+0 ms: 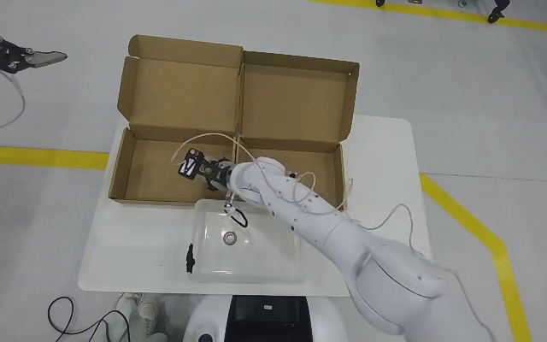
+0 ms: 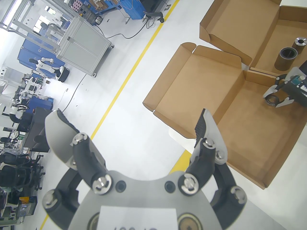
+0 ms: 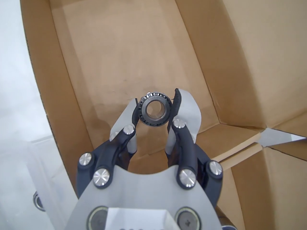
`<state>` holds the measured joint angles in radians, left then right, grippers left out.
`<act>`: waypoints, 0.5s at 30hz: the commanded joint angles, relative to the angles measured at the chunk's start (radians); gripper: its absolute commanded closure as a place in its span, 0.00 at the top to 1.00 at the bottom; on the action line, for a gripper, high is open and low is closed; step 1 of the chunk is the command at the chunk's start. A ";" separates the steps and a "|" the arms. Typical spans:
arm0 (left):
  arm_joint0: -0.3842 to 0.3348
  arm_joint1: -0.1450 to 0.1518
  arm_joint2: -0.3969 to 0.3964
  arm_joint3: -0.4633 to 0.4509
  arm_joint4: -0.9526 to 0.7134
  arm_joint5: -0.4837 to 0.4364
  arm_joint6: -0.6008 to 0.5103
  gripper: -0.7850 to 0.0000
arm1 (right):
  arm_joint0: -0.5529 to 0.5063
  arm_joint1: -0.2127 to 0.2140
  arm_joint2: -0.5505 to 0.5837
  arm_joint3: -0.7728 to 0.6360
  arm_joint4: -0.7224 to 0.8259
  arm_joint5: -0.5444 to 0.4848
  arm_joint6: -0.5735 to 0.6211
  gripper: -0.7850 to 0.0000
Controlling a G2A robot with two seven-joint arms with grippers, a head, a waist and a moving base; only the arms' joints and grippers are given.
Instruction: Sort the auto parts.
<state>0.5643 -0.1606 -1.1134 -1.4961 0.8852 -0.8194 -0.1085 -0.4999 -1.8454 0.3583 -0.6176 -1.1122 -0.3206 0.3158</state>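
Observation:
My right gripper [image 3: 155, 109] is shut on a dark tapered roller bearing [image 3: 155, 111], holding it above the bare floor of the left compartment of the open cardboard box [image 1: 137, 167]. From above, the same gripper [image 1: 190, 163] sits over that compartment. The left wrist view also shows it gripping the bearing [image 2: 272, 99]. Two dark cylindrical sleeves [image 2: 286, 58] stand in the other compartment. My left gripper [image 2: 132, 125] is open and holds nothing, raised off the table's left side over the floor [image 1: 34, 58].
A clear plastic bin [image 1: 205, 272] stands on the white table [image 1: 385, 171] in front of the box. It holds a bearing ring [image 1: 231, 238], and a small black part [image 1: 190, 256] is at its left edge. The box lids [image 1: 295, 98] stand open behind.

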 commanded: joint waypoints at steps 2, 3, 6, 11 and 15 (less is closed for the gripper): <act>0.000 0.000 0.000 0.000 0.000 0.000 0.000 1.00 | 0.013 -0.024 -0.006 0.045 -0.006 -0.002 0.004 0.35; 0.000 0.000 0.000 0.000 0.000 0.000 0.000 1.00 | 0.016 -0.032 -0.007 0.059 -0.007 -0.003 0.005 0.38; 0.000 0.000 0.000 0.000 0.000 0.000 0.000 1.00 | 0.024 -0.051 -0.005 0.103 -0.004 -0.010 -0.009 0.44; 0.000 0.000 0.000 0.000 0.000 0.000 0.000 1.00 | 0.037 -0.073 0.008 0.135 0.000 -0.029 -0.085 0.47; 0.000 0.000 0.000 0.000 0.000 0.000 0.000 1.00 | 0.042 -0.076 0.025 0.126 0.001 -0.059 -0.165 0.47</act>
<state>0.5643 -0.1606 -1.1134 -1.4961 0.8852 -0.8194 -0.1085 -0.4577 -1.9217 0.3795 -0.4882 -1.1097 -0.3736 0.1678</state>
